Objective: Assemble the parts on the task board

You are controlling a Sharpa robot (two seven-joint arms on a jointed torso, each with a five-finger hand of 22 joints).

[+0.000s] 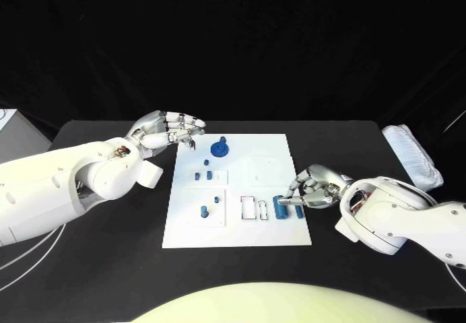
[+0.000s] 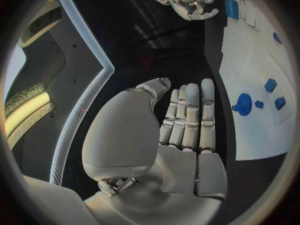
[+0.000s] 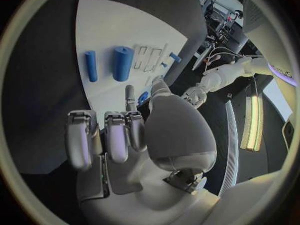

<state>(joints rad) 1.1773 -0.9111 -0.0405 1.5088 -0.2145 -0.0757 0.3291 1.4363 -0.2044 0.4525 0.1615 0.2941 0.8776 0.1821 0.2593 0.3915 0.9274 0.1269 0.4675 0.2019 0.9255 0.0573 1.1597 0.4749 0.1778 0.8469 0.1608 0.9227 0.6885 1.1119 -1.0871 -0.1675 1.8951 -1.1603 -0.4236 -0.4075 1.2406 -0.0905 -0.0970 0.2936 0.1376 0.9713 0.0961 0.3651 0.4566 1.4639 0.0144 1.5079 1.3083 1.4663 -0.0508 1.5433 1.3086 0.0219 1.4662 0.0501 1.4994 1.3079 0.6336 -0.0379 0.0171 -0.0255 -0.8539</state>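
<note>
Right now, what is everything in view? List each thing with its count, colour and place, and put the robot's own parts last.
task board: one, white, middle of the black table.
round part: one, blue, far end of the board, by the left hand.
small parts: several, blue, left half of the board.
cylinders: two, blue, lying side by side at the board's near right, by the right hand.
wrapped bundle: one, white, right edge of the table.
left hand: silver, fingers nearly straight, holding nothing, beyond the board's far left corner.
right hand: silver, fingers curled at the thicker cylinder; contact unclear.
</note>
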